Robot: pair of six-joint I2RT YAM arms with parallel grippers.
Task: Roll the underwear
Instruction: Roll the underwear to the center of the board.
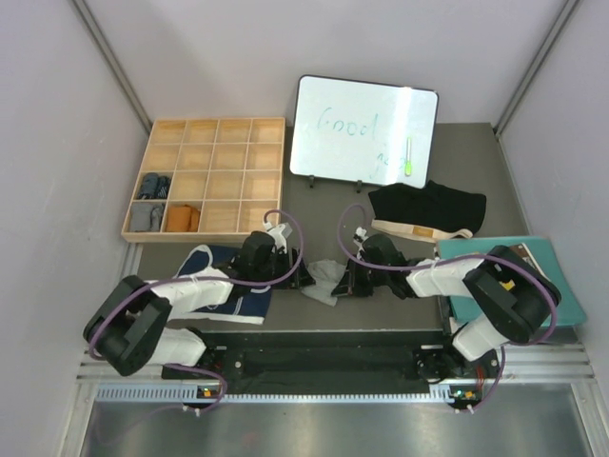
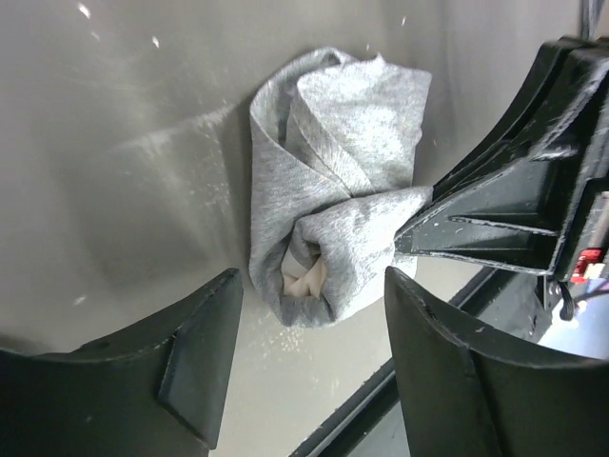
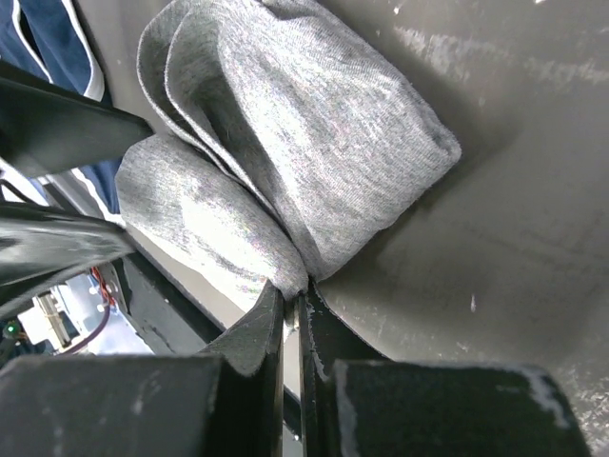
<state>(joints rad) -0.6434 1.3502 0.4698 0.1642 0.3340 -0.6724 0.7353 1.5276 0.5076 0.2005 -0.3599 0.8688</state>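
The grey briefs [image 1: 322,279] [image 2: 333,190] [image 3: 314,143] are heather-grey knit, bunched into a loose, half-made roll at the centre, close to me. Their folded layers wrap around one another, and a bit of cream waistband peeks from the roll's open end. My right gripper [image 3: 290,307] pinches one edge of the cloth between closed fingers. The navy briefs [image 1: 249,307] [image 3: 48,38], with white trim, lie flat just left of the grey ones, only partly in view. The black briefs [image 1: 428,205] lie spread out and unrolled, farther back on the right, well apart from both, with the beige waistband along their near edge.
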